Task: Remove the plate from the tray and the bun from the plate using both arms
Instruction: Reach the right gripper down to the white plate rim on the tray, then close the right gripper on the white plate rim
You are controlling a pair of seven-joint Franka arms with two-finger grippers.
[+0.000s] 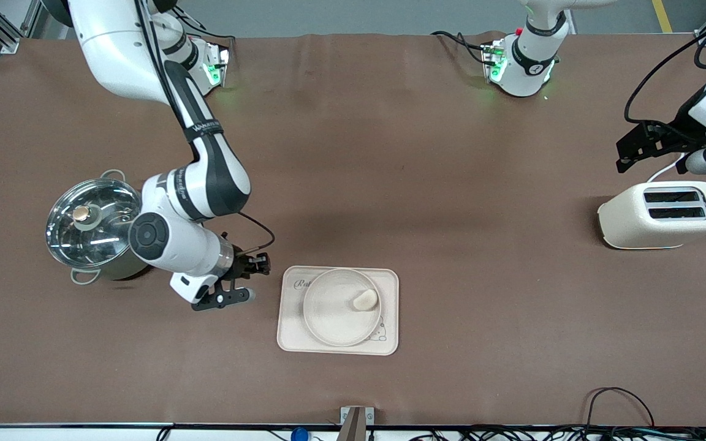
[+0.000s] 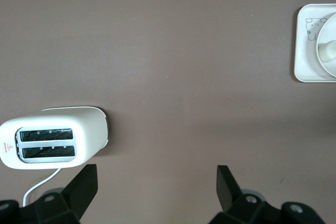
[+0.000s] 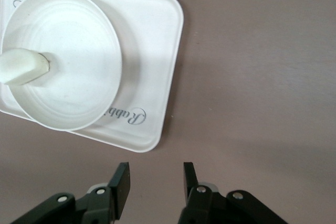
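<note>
The round cream plate [image 1: 328,315] lies on the rectangular cream tray [image 1: 391,343] in the middle of the table, near the front camera. The small pale bun [image 1: 365,299] rests on the plate, toward the left arm's end. My right gripper [image 1: 261,264] hovers low just beside the tray, on the side toward the right arm's end, open with nothing between its fingers. In the right wrist view the plate [image 3: 79,72], bun [image 3: 21,66] and tray [image 3: 160,51] lie ahead of the open right gripper [image 3: 156,179]. My left gripper [image 1: 629,153] waits over the table beside the toaster, wide open and empty [image 2: 156,182].
A steel pot [image 1: 92,226] with a glass lid stands next to the right arm's wrist, toward the right arm's end. A cream two-slot toaster [image 1: 662,214] with a white cord sits toward the left arm's end. Cables lie along the table's near edge.
</note>
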